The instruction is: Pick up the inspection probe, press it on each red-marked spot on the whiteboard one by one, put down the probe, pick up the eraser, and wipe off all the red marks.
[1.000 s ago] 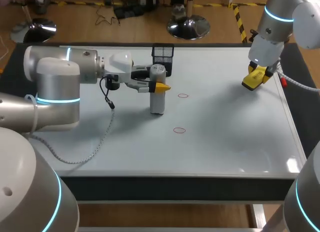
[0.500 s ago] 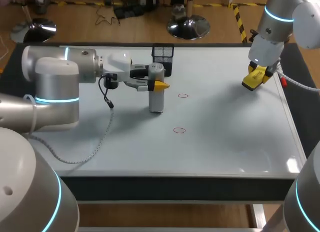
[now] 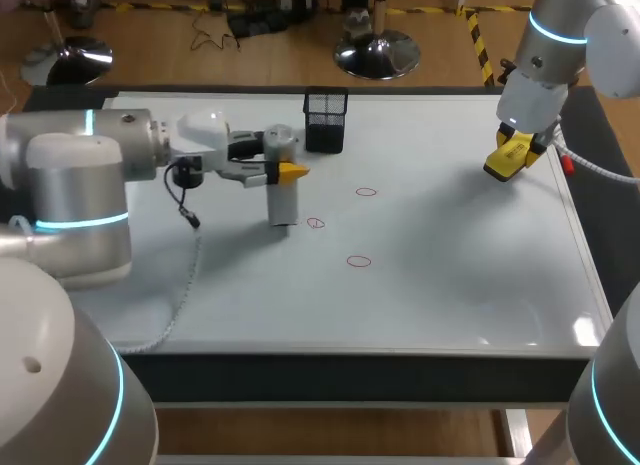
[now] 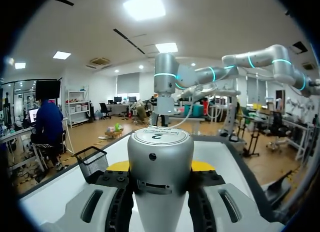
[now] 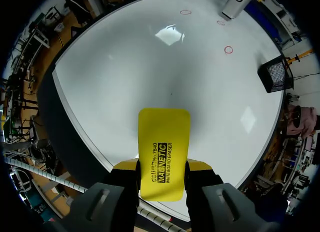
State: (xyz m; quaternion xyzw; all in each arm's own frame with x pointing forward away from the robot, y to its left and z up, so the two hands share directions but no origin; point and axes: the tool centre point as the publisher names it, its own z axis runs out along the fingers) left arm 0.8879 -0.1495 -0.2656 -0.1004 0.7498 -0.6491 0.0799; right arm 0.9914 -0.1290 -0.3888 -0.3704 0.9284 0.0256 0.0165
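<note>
On the left part of the whiteboard (image 3: 450, 285), my left gripper (image 3: 286, 171) holds the probe (image 3: 283, 200). Its fingers are clamped on the probe from both sides, high up near the top. The probe is a silver tube. It stands straight up, with its flat end down at the board. I think it is held upright so the end could press flat on a spot. I cannot tell if the end touches the board or hangs just above it.

Three red marks are on the board. The first mark (image 3: 316, 223) is just beside the bottom of the probe, on the side toward my right arm. The second mark (image 3: 366, 192) is a bit further off. The third mark (image 3: 358, 261) is nearer the front edge. The probe is not on any of them right now. So I think the pressing step is done. The probe needs to be carried off to the left and put down.

A black basket (image 3: 326, 118) sits at the back edge, near the probe but apart from it.

Far over on the right side, my right gripper (image 3: 513, 150) hangs above the board. Its fingers are clamped on the yellow eraser (image 5: 162, 152). The eraser is well apart from the marks. I think it is out there so it does not get in the way, and so it is ready to wipe when the probe is put down.
</note>
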